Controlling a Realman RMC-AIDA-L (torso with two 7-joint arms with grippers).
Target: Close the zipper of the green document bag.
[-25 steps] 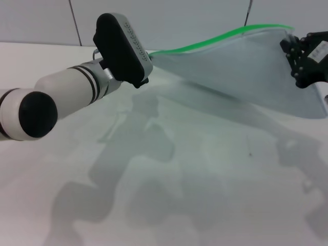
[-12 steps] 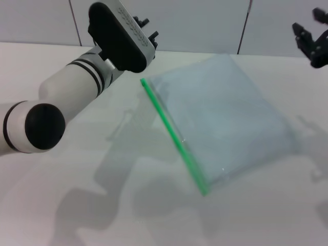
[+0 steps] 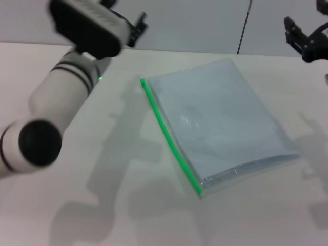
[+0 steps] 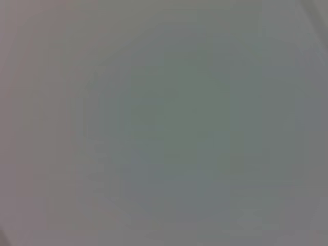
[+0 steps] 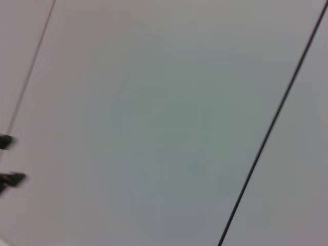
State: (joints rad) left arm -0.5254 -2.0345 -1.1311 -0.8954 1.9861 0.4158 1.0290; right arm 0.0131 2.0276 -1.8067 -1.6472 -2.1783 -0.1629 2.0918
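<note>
The green document bag (image 3: 220,120) lies flat on the white desk (image 3: 128,205), with nothing touching it. Its zipper (image 3: 169,136) runs as a bright green strip along the bag's long edge on the robot's left, from the far corner down to the near corner; the slider cannot be made out. The left claw (image 3: 134,26) is raised above the desk, beyond the bag's far left corner and well apart from it, and its fingers are spread. The left arm (image 3: 56,110) stretches from the near left toward that claw. The right claw (image 3: 306,42) hangs in the air past the bag's far right corner, also clear of the bag, with its 2 dark fingers spread and nothing between them. The left wrist view shows only a blank grey surface, and the right wrist view shows a pale wall (image 5: 164,102) crossed by thin dark seams.
</note>
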